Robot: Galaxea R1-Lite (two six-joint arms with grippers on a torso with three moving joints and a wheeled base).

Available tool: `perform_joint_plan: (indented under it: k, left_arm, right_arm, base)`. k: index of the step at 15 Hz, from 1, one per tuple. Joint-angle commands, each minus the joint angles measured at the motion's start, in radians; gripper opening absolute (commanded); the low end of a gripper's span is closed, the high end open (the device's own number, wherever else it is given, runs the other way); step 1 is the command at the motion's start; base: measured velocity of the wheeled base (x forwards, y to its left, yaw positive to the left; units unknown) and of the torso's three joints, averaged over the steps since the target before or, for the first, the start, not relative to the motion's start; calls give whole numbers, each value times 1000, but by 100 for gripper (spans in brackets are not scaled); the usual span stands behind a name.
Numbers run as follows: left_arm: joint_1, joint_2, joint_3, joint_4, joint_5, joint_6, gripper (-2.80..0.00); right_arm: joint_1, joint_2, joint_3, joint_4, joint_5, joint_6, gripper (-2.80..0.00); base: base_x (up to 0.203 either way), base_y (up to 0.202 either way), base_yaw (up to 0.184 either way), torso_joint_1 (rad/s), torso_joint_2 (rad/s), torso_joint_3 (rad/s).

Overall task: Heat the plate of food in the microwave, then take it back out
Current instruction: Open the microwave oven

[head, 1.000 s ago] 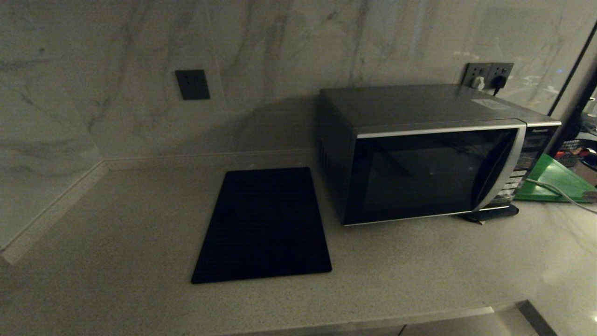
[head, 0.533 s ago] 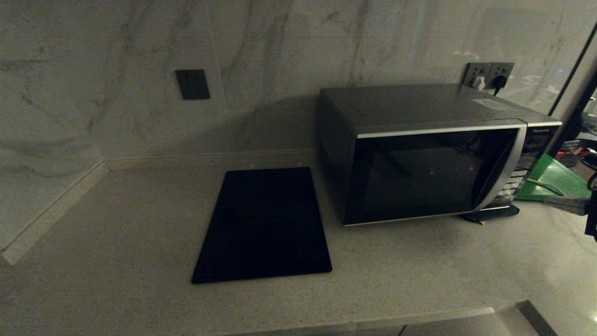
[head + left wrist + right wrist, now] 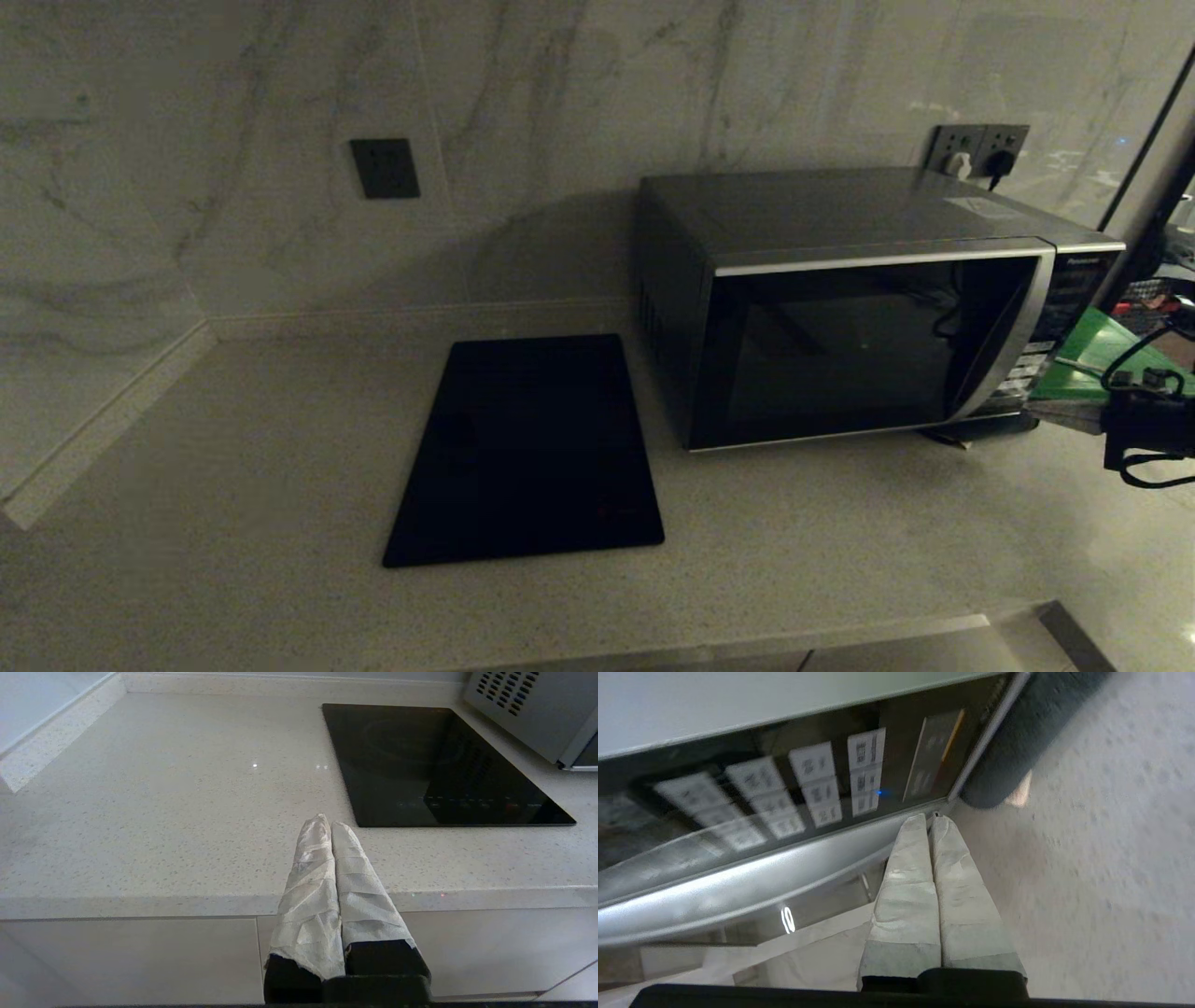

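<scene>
The microwave stands at the back right of the counter with its dark glass door closed. No plate of food shows in any view, and the glass reveals nothing inside. My right gripper reaches in from the right, shut with nothing held. In the right wrist view its tips sit close to the lower corner of the button panel, beside the curved silver strip. My left gripper is shut and empty, parked over the counter's front edge, out of the head view.
A flat black cooktop lies left of the microwave. A green board leans behind my right arm at the far right. A dark flat piece sticks out under the microwave's right corner. Wall sockets with plugs sit behind it.
My right arm has come into the head view from the right edge and moved left toward the microwave's button panel. The door stays closed and nothing else has moved.
</scene>
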Motion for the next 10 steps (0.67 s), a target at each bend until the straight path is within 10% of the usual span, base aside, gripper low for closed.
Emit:
perform_joint_plan:
  k: [1,10]
  left_arm:
    - [0,2,0,0,1,-1,-280]
    - [0,2,0,0,1,-1,-280]
  right_arm:
    - [7,32,-34,2,6,6,-280]
    - [50,74,-51,-59,-49,11,-280]
  base:
    - [0,0,0,0,0,0]
    - [0,0,0,0,0,0]
